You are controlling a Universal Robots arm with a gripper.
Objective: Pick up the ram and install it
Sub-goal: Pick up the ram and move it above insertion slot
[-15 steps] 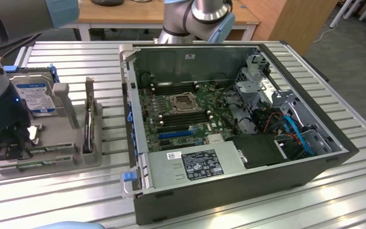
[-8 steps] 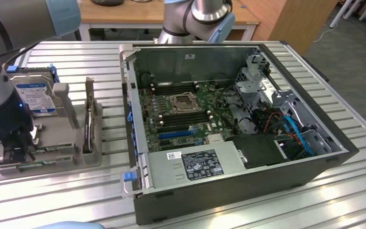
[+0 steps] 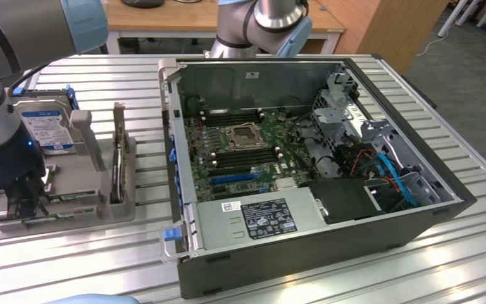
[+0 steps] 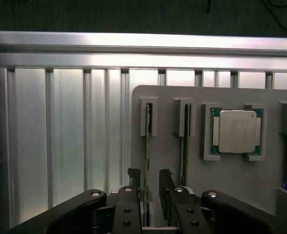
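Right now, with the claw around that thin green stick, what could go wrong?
1. The ram stands on its thin edge inside the open gripper, nearer one side. Closing unevenly might tilt or bend it.
2. A second stick stands close beside it, so the gripper could bump that one.

Glossy metal table [image 4: 60, 136] bears matt plastic fixture [image 4: 241, 185].

Open computer case [image 3: 328, 250] on slatted table [image 3: 116, 79]; grey holder [image 3: 74, 212] at the exterior view's left, with hard drive [image 3: 47, 126] and CPU chip [image 4: 237, 130].
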